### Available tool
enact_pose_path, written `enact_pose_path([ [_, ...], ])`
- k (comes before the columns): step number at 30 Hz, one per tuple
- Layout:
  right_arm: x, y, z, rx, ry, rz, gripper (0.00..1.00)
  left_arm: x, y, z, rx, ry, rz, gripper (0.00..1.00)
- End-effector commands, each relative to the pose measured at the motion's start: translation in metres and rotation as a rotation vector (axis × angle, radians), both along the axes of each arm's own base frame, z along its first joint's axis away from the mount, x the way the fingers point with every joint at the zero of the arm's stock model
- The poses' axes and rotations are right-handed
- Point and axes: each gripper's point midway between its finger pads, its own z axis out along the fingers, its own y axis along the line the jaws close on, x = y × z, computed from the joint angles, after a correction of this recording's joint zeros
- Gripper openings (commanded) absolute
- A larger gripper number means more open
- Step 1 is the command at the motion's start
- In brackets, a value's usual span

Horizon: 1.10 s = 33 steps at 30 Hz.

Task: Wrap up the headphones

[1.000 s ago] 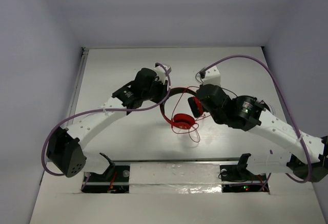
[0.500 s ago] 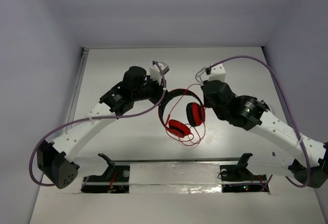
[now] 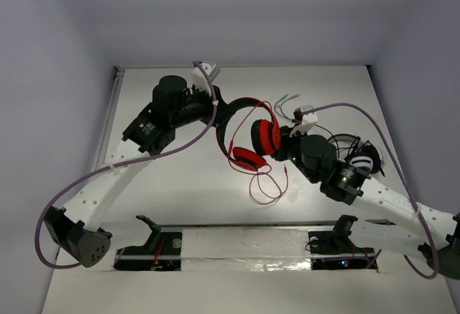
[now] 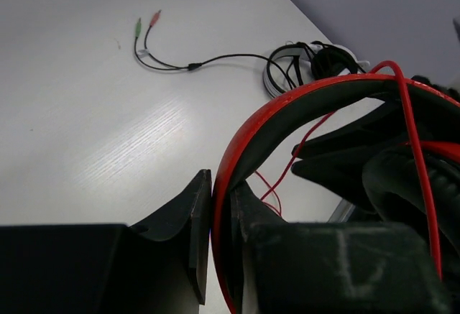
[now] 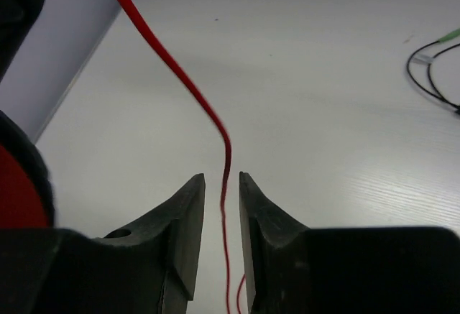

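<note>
Presently, headphones [image 3: 267, 136] held above the middle of the surface [image 3: 180, 185], headband clamped in the left hand [image 4: 219, 193]; thin red cable [image 5: 172, 70] passing loosely through the narrowly parted right hand [image 5: 221, 199], liable to slip free should that gap widen.

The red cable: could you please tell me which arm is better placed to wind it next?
Right, probably. The red cable runs through the slightly open right gripper, while the left gripper is clamped on the headband, holding the headphones.
</note>
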Motion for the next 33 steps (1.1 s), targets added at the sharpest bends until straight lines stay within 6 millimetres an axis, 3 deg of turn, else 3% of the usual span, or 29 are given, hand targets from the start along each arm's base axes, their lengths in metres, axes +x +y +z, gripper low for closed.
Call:
enact_pose_path([
  [1,0.001,0.03,0.038,0.235,-0.132,0.093,0.34,0.003,0.003,0.072,-0.132,-0.096,0.05,0.0],
  [3,0.007,0.029,0.035,0.258,-0.151,0.072,0.42,0.002,0.005,0.076,-0.125,-0.089,0.055,0.0],
  [4,0.011,0.028,0.042,0.296,-0.182,0.066,0.51,0.001,0.007,0.087,-0.137,-0.104,0.059,0.0],
  [5,0.011,0.031,0.033,0.295,-0.178,0.076,0.53,0.0,0.007,0.091,-0.141,-0.108,0.059,0.0],
  [8,0.011,0.043,0.031,0.337,-0.209,0.136,0.6,0.001,0.012,0.108,-0.145,-0.131,0.082,0.0],
  [9,0.011,0.047,0.022,0.335,-0.196,0.147,0.61,0.003,0.013,0.105,-0.129,-0.113,0.093,0.0],
  [11,0.012,0.058,0.011,0.336,-0.181,0.18,0.61,0.002,0.015,0.119,-0.142,-0.132,0.098,0.0],
  [18,0.015,0.066,-0.03,0.334,-0.139,0.191,0.6,0.0,0.019,0.153,-0.172,-0.168,0.114,0.0],
  [24,0.021,0.075,-0.048,0.307,-0.117,0.189,0.63,-0.002,0.021,0.172,-0.19,-0.197,0.117,0.0],
  [28,0.023,0.084,-0.065,0.293,-0.086,0.213,0.63,-0.007,0.026,0.199,-0.216,-0.235,0.125,0.0],
  [33,0.02,0.09,-0.08,0.282,-0.059,0.24,0.59,-0.004,0.031,0.208,-0.229,-0.235,0.158,0.0],
])
